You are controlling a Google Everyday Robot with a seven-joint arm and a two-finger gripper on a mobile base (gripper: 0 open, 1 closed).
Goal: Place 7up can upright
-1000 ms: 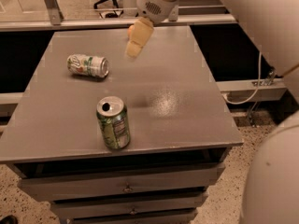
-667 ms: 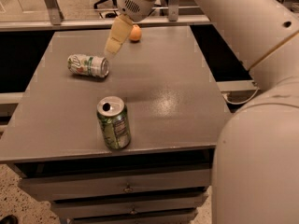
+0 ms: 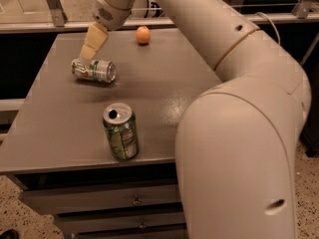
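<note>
Gripper point(image 3: 90, 45) just above one end of 7up can point(image 3: 94, 70) lying on side; grip state cannot tell. Can probably light, smooth, rolls easily; take hold across middle.

We see the tan gripper point(image 3: 87, 51) just above the far-left silver, green-printed 7up can point(image 3: 94, 69); the near can point(image 3: 121, 132) is darker green, the table point(image 3: 164, 76) grey.

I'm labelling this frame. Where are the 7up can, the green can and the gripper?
7up can point(image 3: 94, 69): camera view, middle of its side, lying down.
green can point(image 3: 121, 136): camera view, front of its upright body.
gripper point(image 3: 87, 52): camera view, tip, just above the 7up can's left end.
</note>
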